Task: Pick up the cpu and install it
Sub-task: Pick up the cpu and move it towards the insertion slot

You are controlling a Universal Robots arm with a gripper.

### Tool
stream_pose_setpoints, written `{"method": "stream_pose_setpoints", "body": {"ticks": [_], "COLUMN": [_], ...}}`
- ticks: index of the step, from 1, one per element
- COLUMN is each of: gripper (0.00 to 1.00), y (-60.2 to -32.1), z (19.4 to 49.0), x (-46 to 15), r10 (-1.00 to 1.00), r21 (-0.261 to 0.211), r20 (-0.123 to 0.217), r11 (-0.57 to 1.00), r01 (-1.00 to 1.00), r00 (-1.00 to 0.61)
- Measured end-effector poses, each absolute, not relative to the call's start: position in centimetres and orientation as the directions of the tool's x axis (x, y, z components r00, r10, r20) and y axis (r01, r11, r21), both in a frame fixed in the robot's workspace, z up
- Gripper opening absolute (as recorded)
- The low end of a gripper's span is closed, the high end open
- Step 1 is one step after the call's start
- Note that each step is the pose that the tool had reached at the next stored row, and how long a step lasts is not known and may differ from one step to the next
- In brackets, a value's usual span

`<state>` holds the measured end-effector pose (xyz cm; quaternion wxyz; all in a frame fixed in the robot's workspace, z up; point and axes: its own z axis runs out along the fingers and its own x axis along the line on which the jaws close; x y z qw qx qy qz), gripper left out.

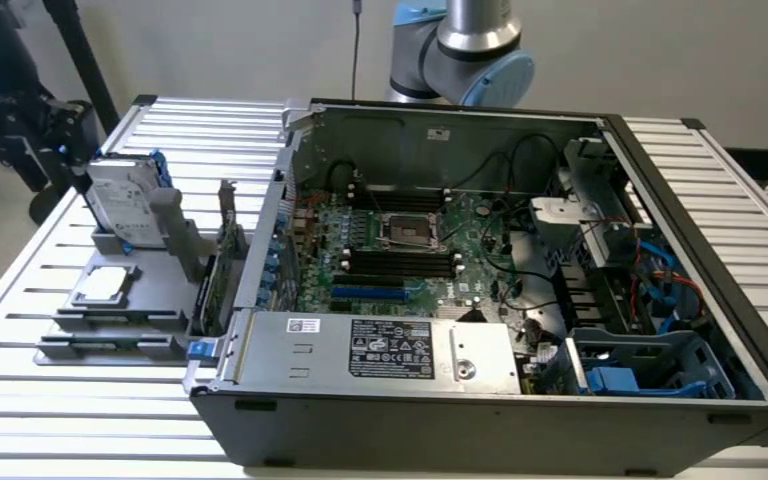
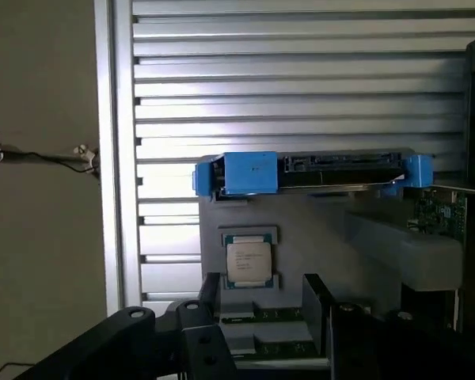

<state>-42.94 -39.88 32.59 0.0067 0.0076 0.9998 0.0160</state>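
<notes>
Print on the cpu is unreadably small; the arm is cut off above.

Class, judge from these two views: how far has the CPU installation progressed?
Done: nothing yet; the cpu lies on its grey tray beside the hard drive. In hand: nothing; the gripper hangs open, not touching the cpu. Left: the pick-up, then seating in the motherboard socket, which looks unfilled.

cpu: silver metal top, dull sheen. worktop: ribbed pale metal. drive frame: smooth blue plastic. computer case: dark matt metal.
</notes>
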Motion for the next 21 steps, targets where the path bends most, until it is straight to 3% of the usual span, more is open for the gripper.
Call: {"method": "stream_pose_setpoints", "body": {"ticks": [21], "gripper": [0.54], "y": [-39.9], "z": [28.8], "x": [-42.9], "r10": [-0.018], "r21": [0.032], "r20": [-0.013], "r11": [0.999], "r01": [-0.018], "r00": [-1.000]}}
